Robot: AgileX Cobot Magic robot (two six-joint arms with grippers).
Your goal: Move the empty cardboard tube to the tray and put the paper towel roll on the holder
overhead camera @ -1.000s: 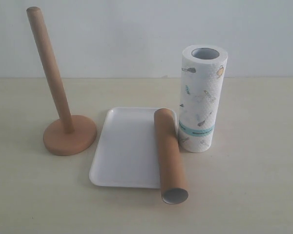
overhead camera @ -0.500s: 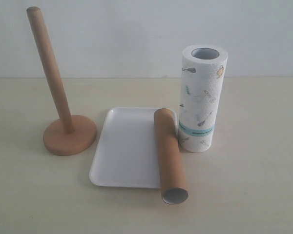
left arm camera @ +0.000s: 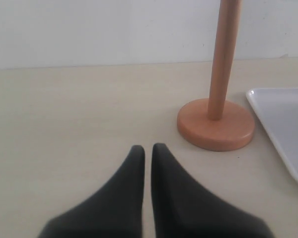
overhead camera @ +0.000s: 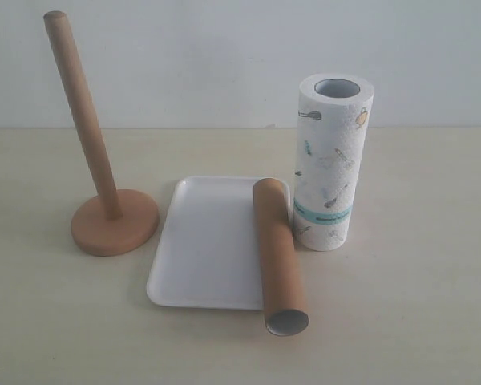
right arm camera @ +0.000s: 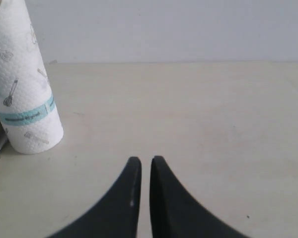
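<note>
Left wrist view: left end effector narrow, empty, low over counter, holder ahead. Right end effector narrow, empty, low. Empty cardboard tube lies mid-counter along tray rim; paper towel roll upright just beside.

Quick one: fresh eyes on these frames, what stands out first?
The tall white roll stands upright just right of the tray, not on the holder, whose bare rod rises at far left. The brown tube lies along the tray's right edge, its near end poking past the front rim. The left gripper and right gripper are shut and empty, touching nothing.
</note>
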